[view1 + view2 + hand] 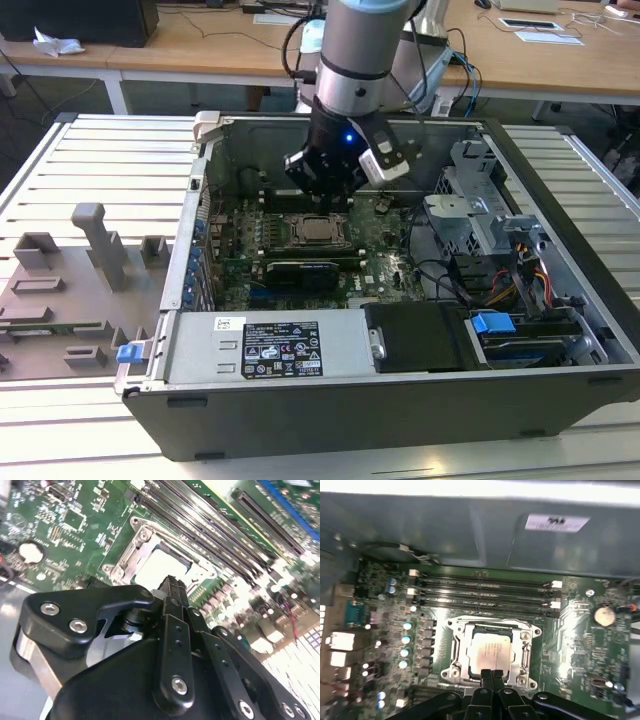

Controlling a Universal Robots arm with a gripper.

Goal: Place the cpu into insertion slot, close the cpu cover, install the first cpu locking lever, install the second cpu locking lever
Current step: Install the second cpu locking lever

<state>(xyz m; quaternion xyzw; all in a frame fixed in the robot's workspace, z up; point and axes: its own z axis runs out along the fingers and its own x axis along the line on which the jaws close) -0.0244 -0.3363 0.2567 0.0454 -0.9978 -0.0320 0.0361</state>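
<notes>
The cpu [491,652] shows its dull silver top inside the insertion slot [492,630] on the green motherboard [575,645]. The cpu cover [460,652] lies flat as a metal frame around the chip. My gripper [493,676] hovers just above the socket with its black fingers pressed together and nothing between them. In the second wrist view the gripper [172,587] partly hides the cpu [160,565] and the cpu cover [122,562]. In the exterior view the gripper [335,205] hangs inside the open computer case, right behind the cpu [316,230].
Long black memory slots [485,592] run beside the socket, and a coin battery [604,615] sits nearby. A black card [300,272], the power supply [270,345] and a drive cage [480,205] crowd the case. A grey fixture tray [70,290] lies at the exterior view's left.
</notes>
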